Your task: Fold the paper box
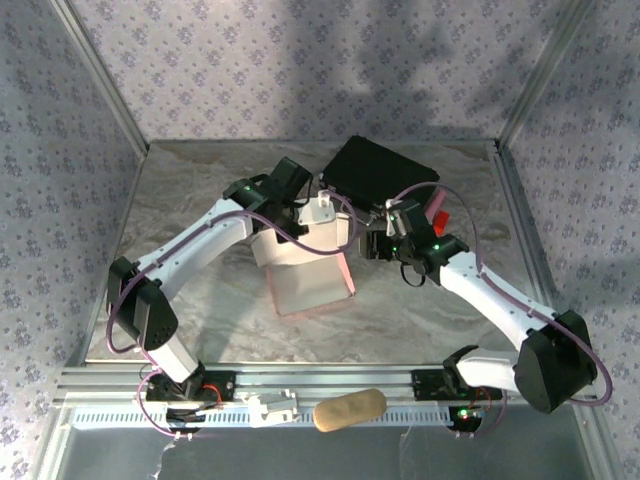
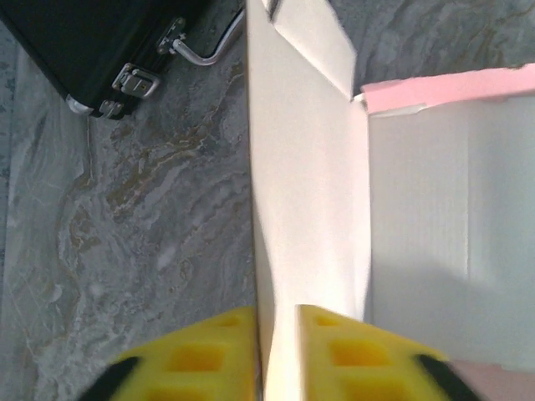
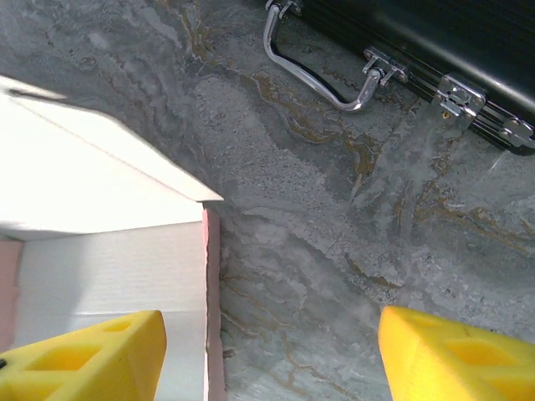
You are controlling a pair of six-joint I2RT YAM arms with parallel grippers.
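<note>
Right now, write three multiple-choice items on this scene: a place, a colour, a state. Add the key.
1. The black case lies: A) beyond the paper box, at the far side of the table; B) between the box and the arm bases; C) inside the box.
2. The box's outer side is: A) blue; B) pale pink; C) green.
3. The jaws of the right gripper are: A) shut on the case's handle; B) shut on a box wall; C) open, holding nothing.
Key: A, the top view shows the case behind the box; B, pink edges border its white inside; C, they stand wide apart over bare table.
</note>
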